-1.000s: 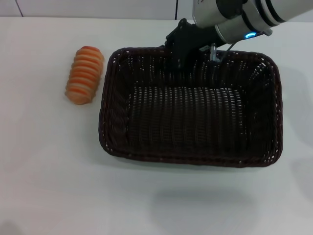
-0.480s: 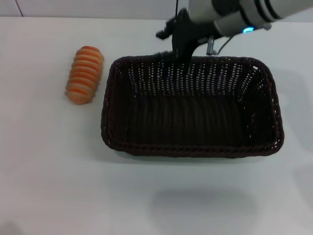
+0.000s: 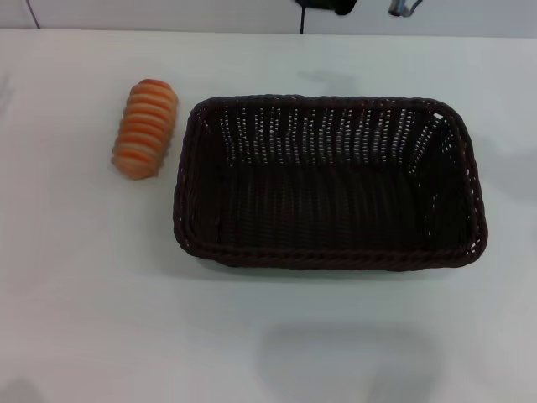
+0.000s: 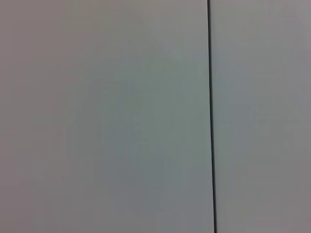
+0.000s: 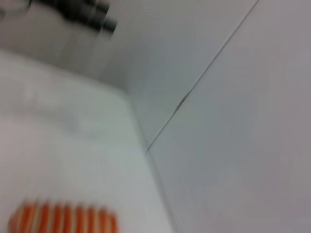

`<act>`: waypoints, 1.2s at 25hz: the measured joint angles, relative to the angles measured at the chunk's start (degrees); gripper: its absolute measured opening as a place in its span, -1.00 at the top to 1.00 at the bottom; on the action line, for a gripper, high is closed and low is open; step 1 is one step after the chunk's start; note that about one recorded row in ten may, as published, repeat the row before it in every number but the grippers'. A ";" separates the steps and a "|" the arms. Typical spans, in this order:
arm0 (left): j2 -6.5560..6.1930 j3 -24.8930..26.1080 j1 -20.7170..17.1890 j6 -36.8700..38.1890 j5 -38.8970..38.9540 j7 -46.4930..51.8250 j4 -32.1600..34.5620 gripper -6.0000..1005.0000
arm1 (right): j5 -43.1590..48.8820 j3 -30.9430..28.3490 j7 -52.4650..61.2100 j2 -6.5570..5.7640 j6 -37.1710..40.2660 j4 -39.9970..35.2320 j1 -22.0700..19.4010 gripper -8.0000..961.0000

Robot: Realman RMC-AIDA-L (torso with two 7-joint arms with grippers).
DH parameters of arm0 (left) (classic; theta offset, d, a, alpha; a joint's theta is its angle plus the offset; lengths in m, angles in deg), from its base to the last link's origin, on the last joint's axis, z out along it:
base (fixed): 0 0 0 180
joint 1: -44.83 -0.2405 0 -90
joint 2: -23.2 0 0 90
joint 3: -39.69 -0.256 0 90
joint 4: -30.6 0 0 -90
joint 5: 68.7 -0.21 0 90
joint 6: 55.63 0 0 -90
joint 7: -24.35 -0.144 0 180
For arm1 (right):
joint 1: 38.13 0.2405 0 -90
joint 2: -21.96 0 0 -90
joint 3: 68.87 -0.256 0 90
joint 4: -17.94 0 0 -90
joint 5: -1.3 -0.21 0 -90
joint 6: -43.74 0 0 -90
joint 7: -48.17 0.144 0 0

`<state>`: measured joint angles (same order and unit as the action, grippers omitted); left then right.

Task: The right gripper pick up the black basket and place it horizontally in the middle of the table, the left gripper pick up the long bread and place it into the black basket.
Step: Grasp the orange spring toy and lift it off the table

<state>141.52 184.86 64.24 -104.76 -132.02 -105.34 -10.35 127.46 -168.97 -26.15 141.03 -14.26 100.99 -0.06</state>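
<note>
The black basket [image 3: 329, 259] lies flat and lengthwise across the middle of the white table [image 3: 84, 302], with nothing inside it. The long bread [image 3: 146, 128], orange with cream stripes, rests on the table just left of the basket, apart from it. The blurred right wrist view catches the bread [image 5: 63, 221] too. Only a black scrap of my right gripper [image 3: 325, 5] shows at the top edge of the head view, above and behind the basket's far rim, touching nothing. My left gripper is out of the head view; its wrist camera shows only a plain wall panel.
A wall with a dark vertical seam [image 3: 302, 21] runs behind the table's far edge. My left gripper, dark and blurred, is held above the table in the right wrist view. Bare tabletop lies in front of the basket and bread.
My right gripper let go of the basket's far rim and rose up and back, almost out of the head view. The basket, tilted a second ago, now lies flat.
</note>
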 joint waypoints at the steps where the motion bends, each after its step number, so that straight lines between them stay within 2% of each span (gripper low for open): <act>1: 0.08 -0.11 0.11 -0.02 0.04 0.07 0.03 -0.51 | -2.77 0.76 -0.08 0.01 1.73 2.16 -2.69 -0.03; 2: 0.09 -0.32 0.24 -0.04 0.14 0.10 0.06 -0.51 | -8.59 1.61 -1.37 -0.03 5.60 5.40 -7.35 -0.03; 3: 0.09 -0.32 0.24 -0.04 0.14 0.10 0.06 -0.51 | -8.59 1.61 -1.37 -0.03 5.60 5.40 -7.35 -0.03; 5: 0.10 -0.51 0.28 -0.06 0.15 0.11 0.07 -0.51 | -14.70 1.98 -3.77 -0.06 9.31 8.33 -12.88 -0.03; 11: 0.09 -0.69 0.31 -0.30 0.15 0.21 0.17 -0.51 | -19.99 4.29 -4.97 0.23 15.28 14.70 -24.80 -0.03; 12: 0.09 -0.72 0.24 -0.38 0.15 0.21 0.17 -0.51 | -21.50 6.79 -5.61 0.30 18.18 16.20 -28.71 -0.03; 13: 0.10 -0.72 0.13 -0.48 0.15 0.22 0.21 -0.51 | -21.50 6.79 -5.61 0.30 18.18 16.20 -28.71 -0.03; 17: 0.00 -0.64 -0.29 -0.69 0.15 0.23 0.69 -0.51 | -23.07 12.08 -8.18 0.53 23.23 18.47 -35.69 -0.03; 24: -0.06 -0.32 -0.70 -1.20 0.13 0.24 0.71 -0.51 | -23.86 14.17 -9.39 0.55 26.55 16.37 -37.89 -0.03; 26: -0.14 -0.28 -0.83 -1.47 0.12 0.24 0.71 -0.51 | -26.03 13.64 -10.01 0.55 27.29 15.12 -38.54 -0.02; 30: -0.26 -0.63 -0.78 -1.65 0.11 0.24 0.70 -0.51 | -34.50 13.05 -19.16 0.83 27.68 13.20 -41.40 -0.02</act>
<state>141.26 184.23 63.46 -106.41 -131.90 -105.10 -9.65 92.97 -155.92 -45.32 141.86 13.43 114.19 -41.46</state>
